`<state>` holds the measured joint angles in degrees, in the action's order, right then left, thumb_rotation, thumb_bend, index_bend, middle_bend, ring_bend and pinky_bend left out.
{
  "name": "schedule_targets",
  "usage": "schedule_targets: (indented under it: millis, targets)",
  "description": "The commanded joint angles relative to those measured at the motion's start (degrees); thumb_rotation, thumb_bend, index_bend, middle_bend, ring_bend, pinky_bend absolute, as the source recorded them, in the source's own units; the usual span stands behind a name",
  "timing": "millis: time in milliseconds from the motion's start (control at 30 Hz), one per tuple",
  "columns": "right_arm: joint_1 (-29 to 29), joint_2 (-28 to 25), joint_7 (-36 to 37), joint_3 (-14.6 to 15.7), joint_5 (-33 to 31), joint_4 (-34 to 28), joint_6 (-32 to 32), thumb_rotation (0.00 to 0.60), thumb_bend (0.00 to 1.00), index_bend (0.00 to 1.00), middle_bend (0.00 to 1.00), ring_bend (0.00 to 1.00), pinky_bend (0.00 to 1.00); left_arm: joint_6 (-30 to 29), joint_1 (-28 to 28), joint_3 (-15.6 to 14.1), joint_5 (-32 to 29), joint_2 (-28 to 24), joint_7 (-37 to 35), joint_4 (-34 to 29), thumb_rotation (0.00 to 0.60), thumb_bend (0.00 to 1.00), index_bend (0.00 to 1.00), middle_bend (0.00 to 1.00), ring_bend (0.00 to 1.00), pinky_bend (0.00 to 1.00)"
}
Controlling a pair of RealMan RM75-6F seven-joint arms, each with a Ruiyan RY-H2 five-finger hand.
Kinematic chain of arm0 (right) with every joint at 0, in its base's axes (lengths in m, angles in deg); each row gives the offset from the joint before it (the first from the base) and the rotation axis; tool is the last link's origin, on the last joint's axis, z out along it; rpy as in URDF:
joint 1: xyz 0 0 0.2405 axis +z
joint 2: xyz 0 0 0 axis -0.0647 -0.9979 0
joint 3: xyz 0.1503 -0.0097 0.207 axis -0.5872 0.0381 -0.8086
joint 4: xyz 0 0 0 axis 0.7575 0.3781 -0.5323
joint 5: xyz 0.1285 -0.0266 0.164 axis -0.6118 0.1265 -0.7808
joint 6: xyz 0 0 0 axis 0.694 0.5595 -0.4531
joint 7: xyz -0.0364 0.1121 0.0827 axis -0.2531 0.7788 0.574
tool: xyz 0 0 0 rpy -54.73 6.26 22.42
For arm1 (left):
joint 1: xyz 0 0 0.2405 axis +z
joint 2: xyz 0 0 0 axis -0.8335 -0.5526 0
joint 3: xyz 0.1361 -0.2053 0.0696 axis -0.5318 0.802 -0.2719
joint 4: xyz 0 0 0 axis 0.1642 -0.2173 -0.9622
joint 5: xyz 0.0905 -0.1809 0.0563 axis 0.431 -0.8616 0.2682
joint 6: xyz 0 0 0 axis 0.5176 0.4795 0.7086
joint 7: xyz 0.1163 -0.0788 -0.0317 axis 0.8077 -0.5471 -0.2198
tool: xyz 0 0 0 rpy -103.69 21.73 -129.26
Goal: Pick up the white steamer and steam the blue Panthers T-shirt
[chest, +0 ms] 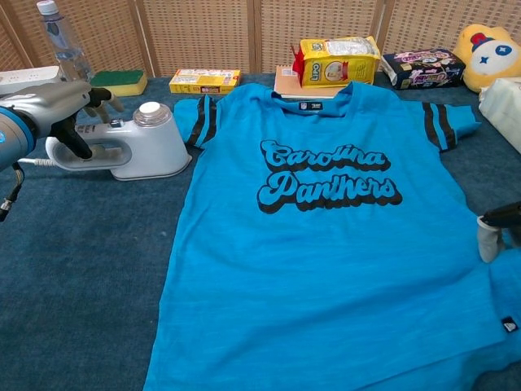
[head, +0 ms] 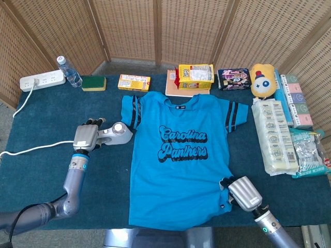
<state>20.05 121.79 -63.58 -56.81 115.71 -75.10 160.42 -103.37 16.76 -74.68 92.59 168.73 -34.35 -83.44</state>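
Note:
The blue Panthers T-shirt [head: 178, 157] [chest: 326, 236] lies flat, print up, in the middle of the table. Left of its sleeve stands the white steamer [head: 116, 134] [chest: 138, 147] on its base, its cord [head: 31, 150] running off left. My left hand [head: 87, 137] [chest: 53, 106] is draped over the rear of the steamer's handle, thumb on the near side and fingers on the far side, not closed around it. My right hand [head: 245, 192] pinches the shirt's lower right hem; in the chest view only its fingertips [chest: 491, 238] show.
Along the back edge stand a power strip [head: 42, 80], a water bottle [head: 69, 71], a green sponge [head: 93, 82], a yellow box [head: 134, 82], a yellow pack [head: 195, 76], a dark snack pack [head: 234, 78] and a plush toy [head: 264, 80]. Tissue packs [head: 273, 134] line the right side.

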Motion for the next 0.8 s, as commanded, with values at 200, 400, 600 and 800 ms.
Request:
schedule_targets:
  millis: [200, 400, 600, 800]
  targets:
    - [-0.32, -0.8, -0.02, -0.2, -0.49, -0.61, 0.22, 0.6, 0.57, 0.61, 0.55, 0.61, 0.78, 1.92, -2.33, 0.18, -1.14, 1.69, 3.11, 4.56, 0.564, 0.39, 0.18, 0.31, 0.21, 0.37]
    - [-0.67, -1.57, -0.07, -0.48, -0.89, -1.2, 0.66, 0.6, 0.57, 0.61, 0.55, 0.61, 0.78, 3.63, -3.77, 0.41, -1.67, 3.52, 3.72, 8.31, 0.567, 0.41, 0.18, 0.31, 0.21, 0.37]
    - [-1.06, -2.11, -0.05, -0.71, -1.3, -1.57, 1.01, 0.6, 0.57, 0.61, 0.55, 0.61, 0.78, 5.58, -4.7, 0.33, -1.87, 5.08, 3.42, 11.67, 0.592, 0.46, 0.18, 0.31, 0.22, 0.44]
    - [-1.31, -2.53, -0.07, -1.01, -1.57, -1.9, 1.3, 0.6, 0.57, 0.61, 0.56, 0.61, 0.78, 6.56, -5.07, 0.77, -0.82, 6.78, 0.7, 14.98, 0.6, 0.5, 0.3, 0.33, 0.33, 0.56]
